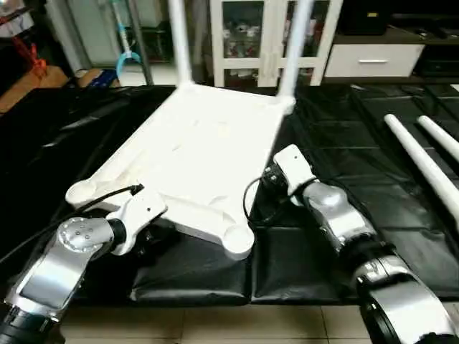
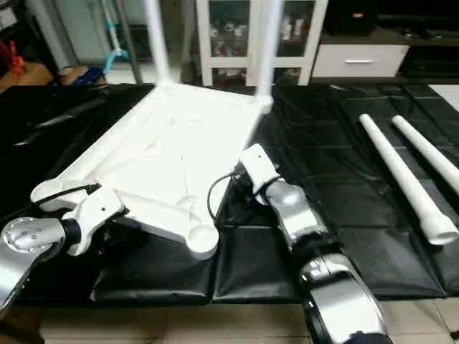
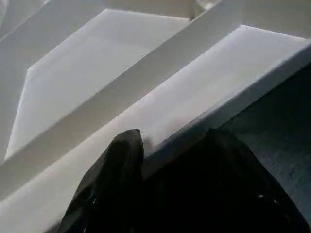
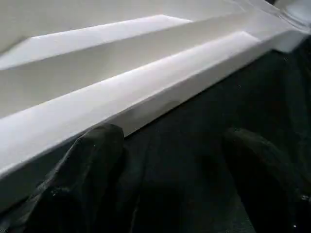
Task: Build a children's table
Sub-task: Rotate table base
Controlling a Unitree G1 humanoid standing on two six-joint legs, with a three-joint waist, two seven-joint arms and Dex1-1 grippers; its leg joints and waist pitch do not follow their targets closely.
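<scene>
From my head camera, the white plastic square table top [image 1: 193, 154] lies upside down on the black sheet-covered surface [image 1: 337, 143], ribbed underside up. Two long tapered white legs [image 1: 180, 43] stand screwed into its far corner sockets. The near corner sockets [image 1: 238, 240] are empty. Two more loose white legs [image 2: 405, 175] lie side by side on the surface, well off to my right. My left jaws [image 1: 154, 240] sit low at the near edge of the top, beside the near left socket; my right jaws [image 1: 269, 179] rest at the top's right edge. Behind the surface stand a white glass-door cabinet [image 1: 247, 36] and a white drawer unit [image 1: 373, 61].

From my left wrist, my left jaws [image 3: 175, 141] stand about half open across the top's rim: one black finger [image 3: 124, 150] lies over the white edge, the other below on the dark side. I cannot tell whether they grip it.

From my right wrist, my right jaws [image 4: 180, 141] are spread wide and hold nothing. One finger [image 4: 97, 150] is just at the top's white rim, the other over the black surface.
</scene>
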